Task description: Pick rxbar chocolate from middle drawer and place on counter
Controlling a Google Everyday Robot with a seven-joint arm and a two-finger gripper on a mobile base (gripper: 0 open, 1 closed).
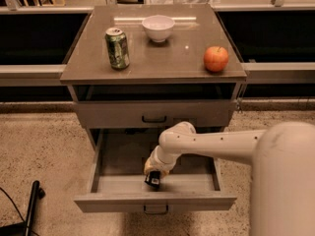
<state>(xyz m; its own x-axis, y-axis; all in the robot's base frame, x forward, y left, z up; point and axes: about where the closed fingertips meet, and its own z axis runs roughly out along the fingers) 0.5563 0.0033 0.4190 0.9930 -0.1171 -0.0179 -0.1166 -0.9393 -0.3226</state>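
Camera view, nearest first: the robot's white body (288, 181) fills the 4 o'clock corner and is cut off by the right and bottom edges. From it the white arm (211, 142) reaches toward 9 o'clock and bends down into the middle drawer (118, 156), which stands pulled out over the speckled floor (39, 146). The loop handle (156, 210) on its flat front is partly cut by shadow. At the 7 o'clock corner a black pole (32, 205) leans in, its lower end out of frame.

The gripper (153, 176) hangs inside the drawer, close behind the front wall and about midway between the drawer's sides. At its fingertips shows a small dark thing with a white patch, the rxbar chocolate (154, 182). The wrist hides most of it, so it cannot be told whether the gripper is closed on the bar or only over it, nor whether the bar rests on the drawer floor.

Farther back, the upper drawer front (197, 113) with its black handle (154, 118) is shut. On the counter (167, 58) above stand a green can (117, 48) at 9 o'clock, an apple (216, 59) at 3 o'clock and a white bowl (158, 28) at 12 o'clock, well apart. Behind it, the far objects are too dim to name.
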